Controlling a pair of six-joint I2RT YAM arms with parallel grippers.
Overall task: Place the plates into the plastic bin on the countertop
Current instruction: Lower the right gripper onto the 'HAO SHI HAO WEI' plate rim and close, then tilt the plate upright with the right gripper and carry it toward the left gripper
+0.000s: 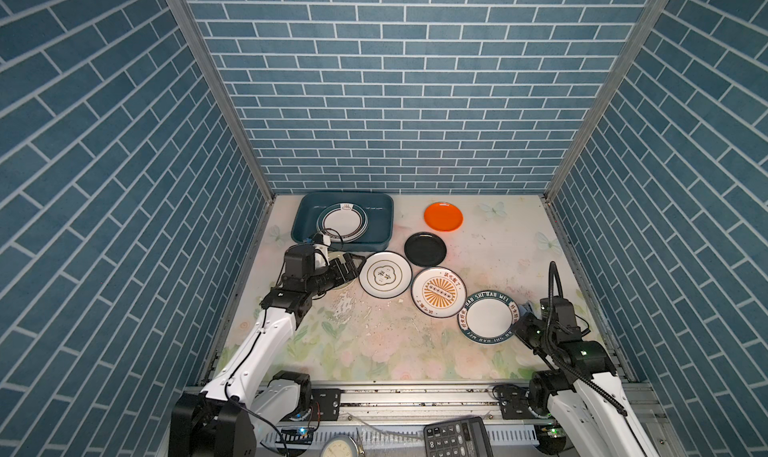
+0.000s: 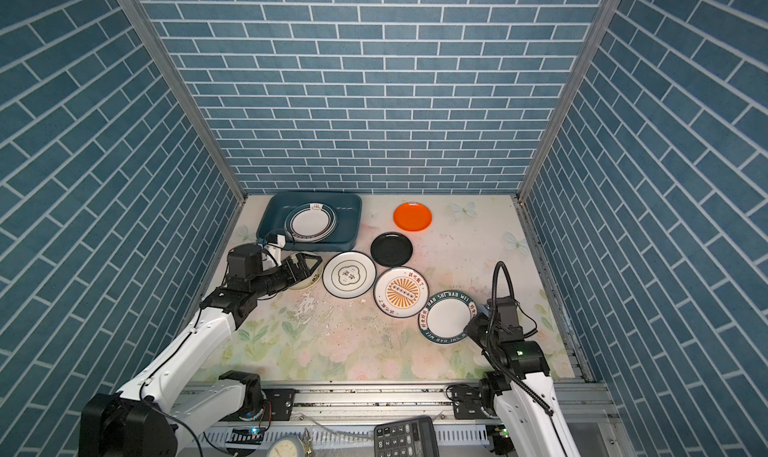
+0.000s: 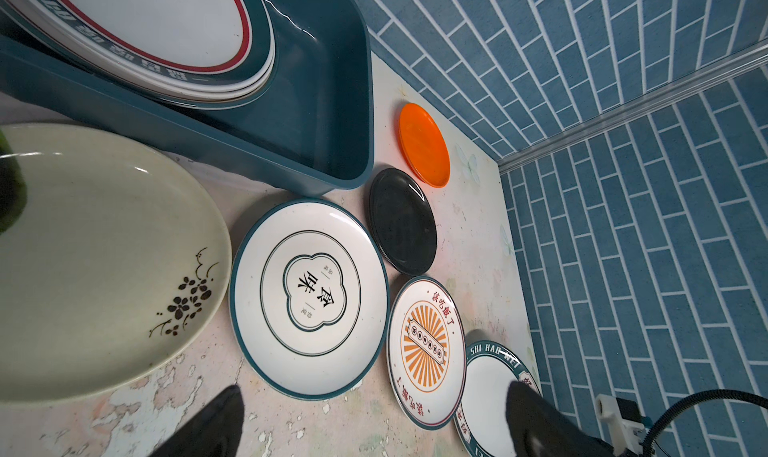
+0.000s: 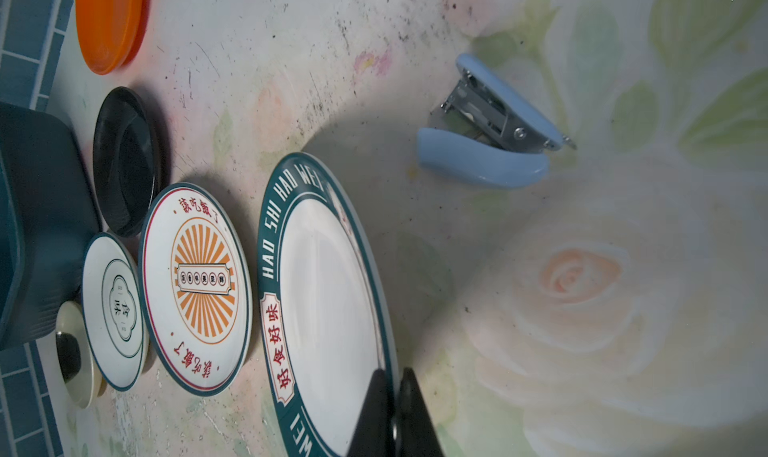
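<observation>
My right gripper (image 4: pixel 395 372) is shut on the rim of the teal-rimmed "HAO SHI HAO WEI" plate (image 1: pixel 489 317) on the countertop (image 1: pixel 374 342), at the plate's right edge. Beside that plate lie a sunburst plate (image 1: pixel 439 292), a white plate with a flower outline (image 1: pixel 385 274), a black plate (image 1: pixel 425 249) and an orange plate (image 1: pixel 443 216). My left gripper (image 3: pixel 374 392) is open and empty above the cream plate (image 3: pixel 104 259), just in front of the plastic bin (image 1: pixel 303 222). A stack of teal-rimmed plates (image 1: pixel 343 223) lies in the bin.
A light blue stapler (image 4: pixel 490 143) lies just right of the held plate, near my right gripper. Blue brick walls close in the back and both sides. A calculator (image 1: pixel 457 438) and a round dial (image 1: pixel 338 446) sit past the front rail.
</observation>
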